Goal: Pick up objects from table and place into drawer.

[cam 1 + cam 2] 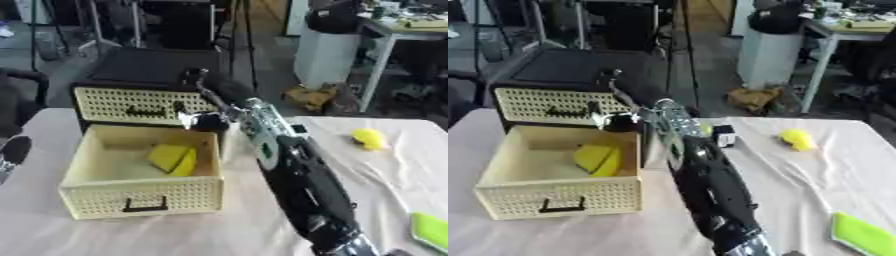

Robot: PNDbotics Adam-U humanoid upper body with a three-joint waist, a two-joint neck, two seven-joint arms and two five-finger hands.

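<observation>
The cream perforated drawer (140, 197) is pulled out toward me from a black cabinet (149, 67). A yellow object (175, 159) lies inside it, right of the middle. My right arm runs from the lower right up to the drawer's back right corner. There my right hand (208, 121) hangs above the rim with a dark finger (203, 89) stretched straight, holding nothing. Another yellow object (368, 138) lies on the cloth at the right. A dark shape at the left edge looks like my left hand (12, 149).
A flat lime-green piece (864, 234) lies at the lower right corner. A small black and white item (724, 135) stands beside my arm. A second cream drawer (136, 104) is closed above the open one. Behind the table stand a white bin (325, 55) and a bench.
</observation>
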